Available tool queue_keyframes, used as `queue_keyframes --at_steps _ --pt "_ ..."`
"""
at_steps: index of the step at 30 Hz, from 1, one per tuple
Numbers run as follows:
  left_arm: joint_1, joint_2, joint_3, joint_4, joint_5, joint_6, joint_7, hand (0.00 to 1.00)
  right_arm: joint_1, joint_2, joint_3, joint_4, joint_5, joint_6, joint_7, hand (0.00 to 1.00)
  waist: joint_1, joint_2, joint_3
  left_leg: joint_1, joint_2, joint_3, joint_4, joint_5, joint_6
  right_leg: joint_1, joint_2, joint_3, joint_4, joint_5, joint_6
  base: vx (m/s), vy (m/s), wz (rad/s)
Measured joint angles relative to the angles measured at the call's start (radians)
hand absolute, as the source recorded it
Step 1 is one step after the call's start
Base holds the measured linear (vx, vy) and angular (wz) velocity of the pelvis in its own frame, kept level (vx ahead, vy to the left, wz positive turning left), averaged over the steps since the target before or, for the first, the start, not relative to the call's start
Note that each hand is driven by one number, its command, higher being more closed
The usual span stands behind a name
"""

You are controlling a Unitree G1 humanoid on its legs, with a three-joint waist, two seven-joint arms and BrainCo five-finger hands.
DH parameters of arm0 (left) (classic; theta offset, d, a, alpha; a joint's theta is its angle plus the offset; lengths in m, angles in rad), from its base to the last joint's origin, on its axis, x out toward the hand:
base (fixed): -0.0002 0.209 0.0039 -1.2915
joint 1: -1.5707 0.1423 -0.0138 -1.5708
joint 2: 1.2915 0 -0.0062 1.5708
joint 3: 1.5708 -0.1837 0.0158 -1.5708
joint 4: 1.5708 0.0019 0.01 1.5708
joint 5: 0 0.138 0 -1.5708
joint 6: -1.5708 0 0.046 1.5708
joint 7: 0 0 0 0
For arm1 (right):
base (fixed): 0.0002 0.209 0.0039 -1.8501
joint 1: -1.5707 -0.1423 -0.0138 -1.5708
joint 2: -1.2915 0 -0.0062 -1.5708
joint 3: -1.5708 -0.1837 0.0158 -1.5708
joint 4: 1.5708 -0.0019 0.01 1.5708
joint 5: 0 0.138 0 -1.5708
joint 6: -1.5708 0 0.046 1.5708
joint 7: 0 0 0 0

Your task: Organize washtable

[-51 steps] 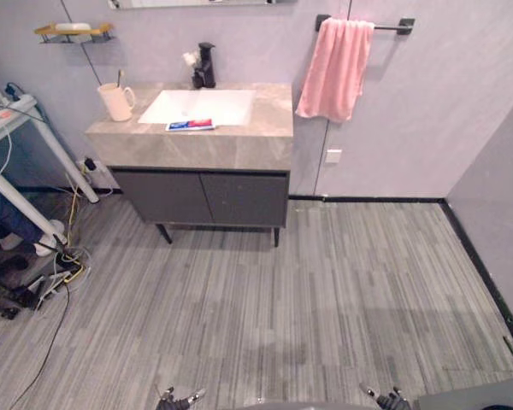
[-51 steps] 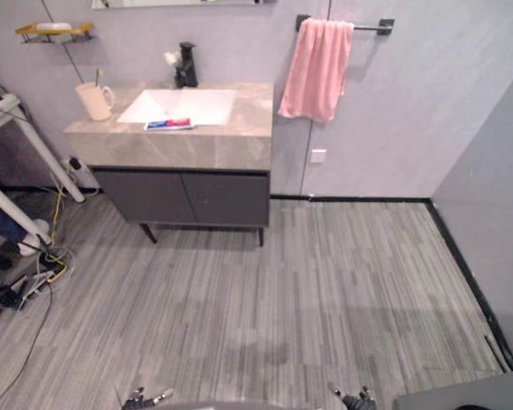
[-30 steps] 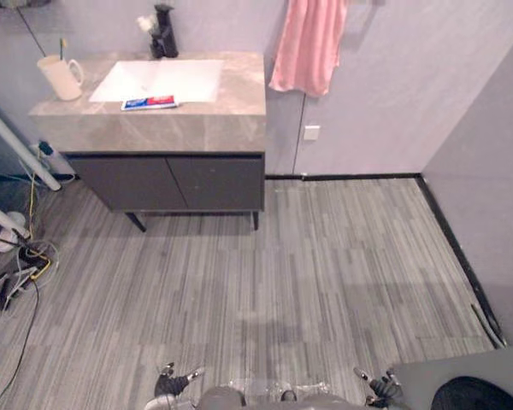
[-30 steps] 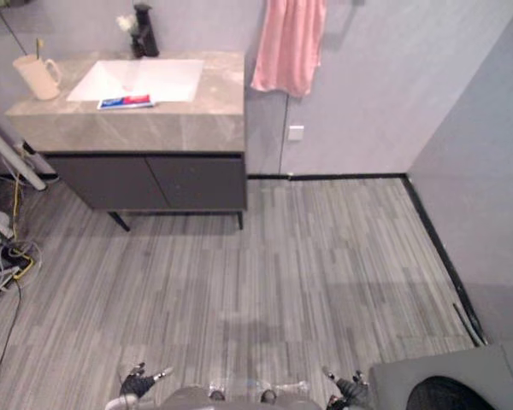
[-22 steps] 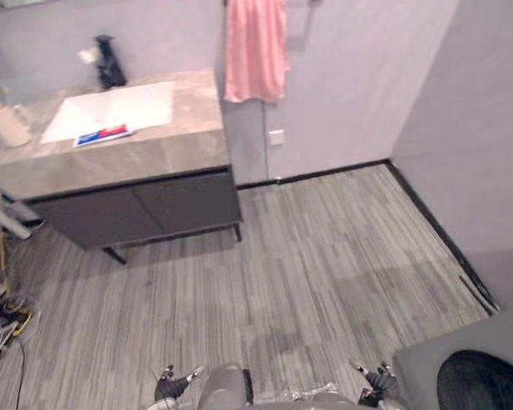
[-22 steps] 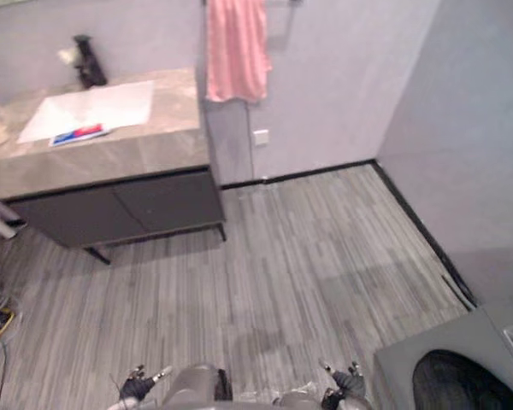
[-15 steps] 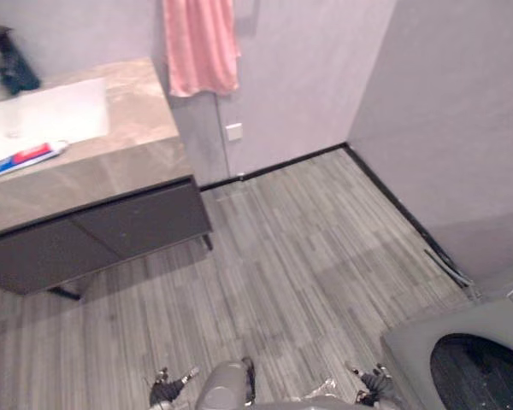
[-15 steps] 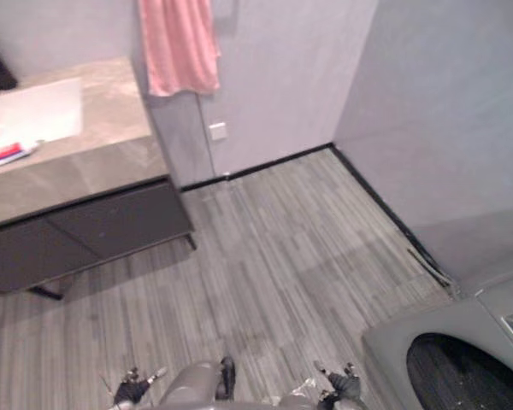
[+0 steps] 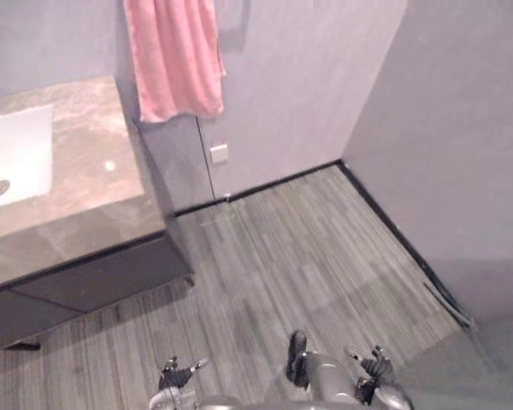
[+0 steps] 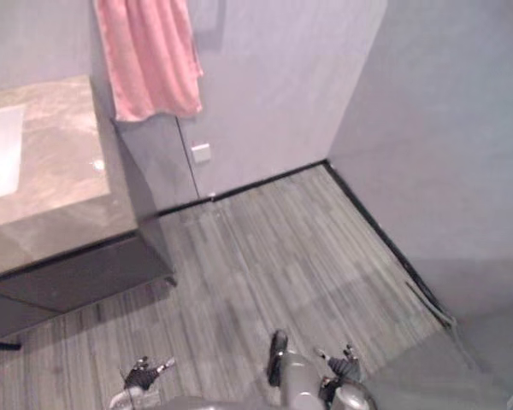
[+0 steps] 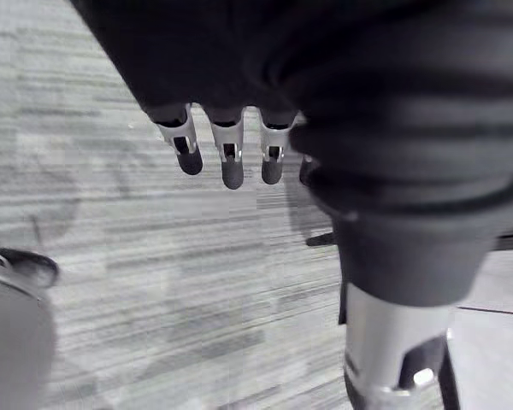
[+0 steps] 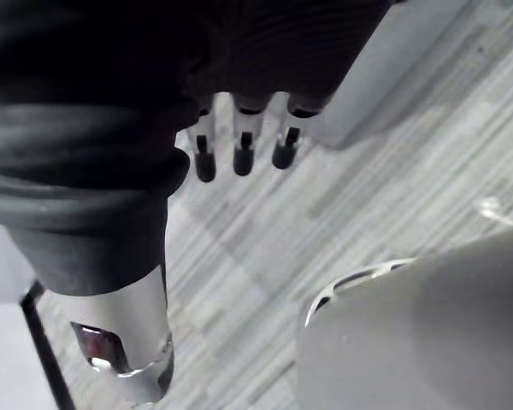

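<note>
Left hand (image 9: 178,376): is hanging low over the floor (image 9: 308,256), fingers relaxed and a little spread, holding nothing.
Right hand (image 9: 372,369): is hanging low too, fingers loose, carrying nothing.
Worktop (image 9: 85,171): is standing far left against the wall, well apart from both hands.
Sink (image 9: 13,158): is sitting in the worktop.
Towel (image 9: 173,55): pink, is hanging on the wall beside the worktop.

Left hand (image 9: 178,377) and right hand (image 9: 369,371) hanging low, fingers (image 11: 229,164) relaxed
</note>
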Motion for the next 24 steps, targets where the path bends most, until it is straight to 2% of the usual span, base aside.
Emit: queue_keyframes --at_steps 1,2,3,5,6,8,10,11,12,13,14,15,16,17,18,19,20,21,22,23,24 --pt "-0.004 -0.012 0.003 -0.004 0.000 -0.001 -0.003 0.00 0.001 0.002 -0.001 0.000 0.000 -0.004 0.000 0.00 -0.004 0.002 0.000 -0.030 0.003 -0.015 0.068 0.017 -0.008 0.014 -0.004 -0.007 0.004 -0.029 0.002 0.48 -0.283 0.45" --pt "-0.007 -0.040 0.022 -0.023 0.006 -0.002 -0.013 0.00 0.000 -0.009 -0.001 -0.001 -0.001 -0.004 0.000 0.00 -0.005 0.019 0.007 -0.117 0.006 -0.041 0.285 0.063 0.003 0.055 0.005 -0.017 0.000 -0.077 -0.007 0.47 -0.289 0.28" --pt "-0.006 -0.053 0.044 -0.027 -0.002 -0.003 -0.017 0.00 -0.005 -0.020 -0.001 -0.003 0.000 -0.002 -0.001 0.00 0.007 0.030 0.023 -0.226 0.047 -0.046 0.538 0.136 0.007 0.121 0.026 -0.018 -0.023 -0.103 -0.021 0.46 -0.267 0.13" --pt "-0.004 -0.050 0.044 -0.041 -0.003 -0.006 -0.015 0.00 -0.008 -0.016 0.000 0.000 0.008 0.001 -0.003 0.00 0.009 0.039 0.031 -0.333 0.100 -0.013 0.766 0.121 0.002 0.239 0.057 -0.012 -0.085 -0.121 -0.038 0.43 -0.196 -0.12" --pt "-0.004 -0.046 0.040 -0.053 -0.003 -0.008 -0.016 0.00 -0.013 -0.002 0.001 0.003 0.010 0.001 -0.003 0.00 0.010 0.024 0.038 -0.385 0.106 0.026 0.789 0.114 0.012 0.312 0.058 -0.004 -0.126 -0.137 -0.037 0.44 -0.208 -0.17" --pt "-0.001 -0.042 0.021 -0.069 -0.008 -0.012 -0.017 0.00 -0.023 0.009 -0.001 0.005 0.012 0.004 -0.003 0.00 0.013 0.018 0.040 -0.447 0.099 0.079 0.680 0.099 0.037 0.387 0.056 0.005 -0.177 -0.154 -0.026 0.31 -0.145 -0.12" --pt "-0.001 -0.028 -0.021 -0.074 -0.024 -0.016 -0.015 0.00 -0.029 0.004 0.000 0.029 0.012 0.006 -0.003 0.00 0.034 0.019 0.040 -0.457 0.047 0.139 0.345 0.098 0.044 0.440 0.047 0.025 -0.215 -0.170 -0.003 0.35 -0.036 -0.18" --pt "0.000 -0.030 -0.024 -0.078 -0.026 -0.020 -0.015 0.00 -0.035 0.005 0.000 0.040 0.012 0.008 -0.003 0.00 0.035 0.020 0.041 -0.470 0.027 0.162 0.218 0.104 0.043 0.458 0.047 0.030 -0.234 -0.176 0.004 0.36 0.028 -0.14" --pt "0.000 -0.029 -0.025 -0.077 -0.029 -0.021 -0.015 0.00 -0.040 0.004 -0.001 0.048 0.012 0.008 -0.003 0.00 0.035 0.020 0.041 -0.473 0.004 0.188 0.089 0.132 0.037 0.481 0.048 0.033 -0.254 -0.182 0.010 0.40 0.080 -0.08" --pt "0.000 -0.026 -0.036 -0.077 -0.033 -0.021 -0.015 0.00 -0.041 0.001 0.000 0.057 0.011 0.008 -0.003 0.00 0.039 0.022 0.041 -0.469 -0.018 0.210 -0.052 0.200 0.041 0.512 0.052 0.040 -0.281 -0.190 0.025 0.35 0.098 -0.23" --pt "-0.001 -0.020 -0.046 -0.077 -0.037 -0.022 -0.015 0.00 -0.043 -0.006 0.002 0.072 0.011 0.008 -0.003 0.00 0.054 0.020 0.039 -0.458 -0.020 0.230 -0.077 0.274 0.053 0.531 0.052 0.059 -0.299 -0.195 0.035 0.35 0.123 -0.35" --pt "-0.006 -0.016 -0.053 -0.076 -0.039 -0.022 -0.016 0.00 -0.045 -0.006 0.007 0.082 0.011 0.008 -0.003 0.00 0.062 0.014 0.038 -0.443 -0.021 0.248 -0.087 0.315 0.070 0.544 0.046 0.074 -0.307 -0.202 0.045 0.40 0.156 -0.43" --pt "-0.012 -0.010 -0.055 -0.069 -0.038 -0.021 -0.017 0.00 -0.049 0.001 0.014 0.090 0.010 0.008 -0.003 0.00 0.064 0.006 0.032 -0.426 -0.048 0.268 -0.109 0.350 0.145 0.558 0.020 0.092 -0.305 -0.218 0.073 0.60 0.225 -0.30" --pt "-0.013 -0.001 -0.057 -0.059 -0.039 -0.021 -0.019 0.00 -0.049 0.000 0.013 0.093 0.009 0.008 -0.003 0.00 0.055 -0.013 0.031 -0.414 -0.079 0.268 -0.117 0.332 0.182 0.553 -0.010 0.115 -0.283 -0.220 0.086 0.60 0.228 -0.14" --pt "-0.016 -0.001 -0.056 -0.053 -0.040 -0.021 -0.018 0.00 -0.043 -0.003 0.013 0.093 0.008 0.008 -0.002 0.00 0.054 -0.015 0.030 -0.405 -0.091 0.269 -0.105 0.313 0.199 0.530 -0.025 0.138 -0.227 -0.227 0.098 0.59 0.238 0.11" --pt "-0.018 0.001 -0.057 -0.050 -0.043 -0.021 -0.017 0.00 -0.038 -0.003 0.010 0.091 0.008 0.008 -0.001 0.00 0.057 -0.014 0.030 -0.387 -0.105 0.258 -0.095 0.289 0.211 0.490 -0.034 0.164 -0.100 -0.233 0.112 0.48 0.210 0.25" --pt "-0.018 0.002 -0.060 -0.047 -0.043 -0.020 -0.016 0.00 -0.033 -0.003 0.010 0.093 0.005 0.008 -0.002 0.00 0.055 -0.015 0.030 -0.370 -0.114 0.241 -0.096 0.276 0.214 0.460 -0.036 0.173 -0.003 -0.230 0.150 0.57 0.250 0.61" --pt "-0.017 0.009 -0.066 -0.039 -0.042 -0.019 -0.016 0.00 -0.028 -0.008 0.006 0.093 0.004 0.008 -0.001 0.00 0.043 -0.017 0.032 -0.315 -0.138 0.186 -0.111 0.239 0.217 0.399 -0.047 0.180 0.209 -0.182 0.231 0.46 0.189 0.78" --pt "-0.017 0.011 -0.072 -0.036 -0.042 -0.017 -0.017 0.00 -0.024 -0.009 0.005 0.094 0.004 0.007 -0.001 0.00 0.030 -0.024 0.034 -0.282 -0.151 0.156 -0.119 0.229 0.221 0.370 -0.056 0.178 0.320 -0.165 0.278 0.45 0.136 1.29" --pt "-0.023 0.025 -0.091 -0.018 -0.042 -0.010 -0.017 0.00 -0.008 -0.005 -0.010 0.091 0.004 0.006 -0.001 0.00 0.019 -0.029 0.039 -0.221 -0.169 0.106 -0.127 0.205 0.221 0.330 -0.065 0.176 0.447 -0.216 0.234 0.44 0.065 1.30" --pt "-0.026 0.027 -0.092 -0.012 -0.041 -0.008 -0.016 0.00 -0.001 -0.004 -0.008 0.080 0.005 0.003 -0.001 0.00 0.027 -0.030 0.039 -0.164 -0.180 0.069 -0.147 0.192 0.218 0.278 -0.076 0.161 0.488 -0.258 0.208 0.43 0.032 1.20"
